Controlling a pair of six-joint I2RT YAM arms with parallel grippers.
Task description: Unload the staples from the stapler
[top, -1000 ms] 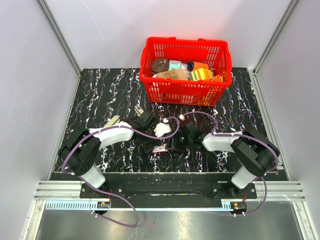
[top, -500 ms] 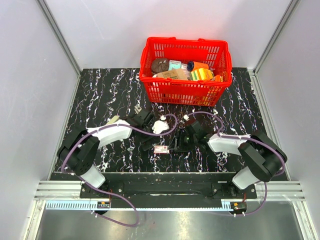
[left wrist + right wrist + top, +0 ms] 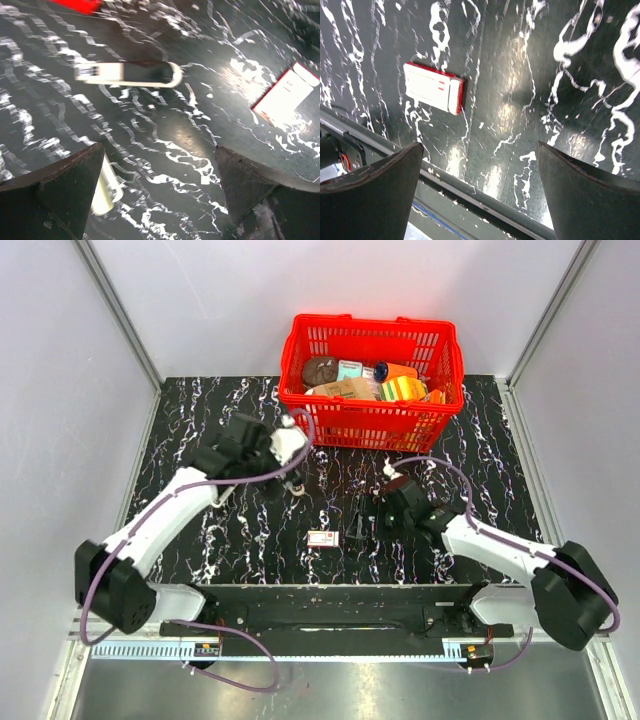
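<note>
The stapler (image 3: 357,519) is a slim dark bar lying on the marbled table between the two arms, with nothing holding it. The left wrist view shows the stapler (image 3: 145,74) ahead of the fingers, its pale strip curving round a dark middle. My left gripper (image 3: 272,472) hangs open just left of the stapler, near the basket; in its own view the left gripper (image 3: 159,150) has only table between its fingers. My right gripper (image 3: 384,512) stands open just right of the stapler. The right gripper (image 3: 479,146) is empty in its own view, where the stapler is out of sight.
A small white-and-red labelled box (image 3: 322,538) (image 3: 434,89) (image 3: 287,95) lies in front of the stapler near the front edge. A stubby pale metal piece (image 3: 107,186) lies beside my left finger. A red basket (image 3: 440,420) holding several goods stands at the back. The table's front rail (image 3: 485,200) runs under the right gripper.
The left gripper has drawn away from the box. The left arm swung up and back towards the basket. The right gripper opened wide and stayed about where it was, leaving the stapler on the table.
</note>
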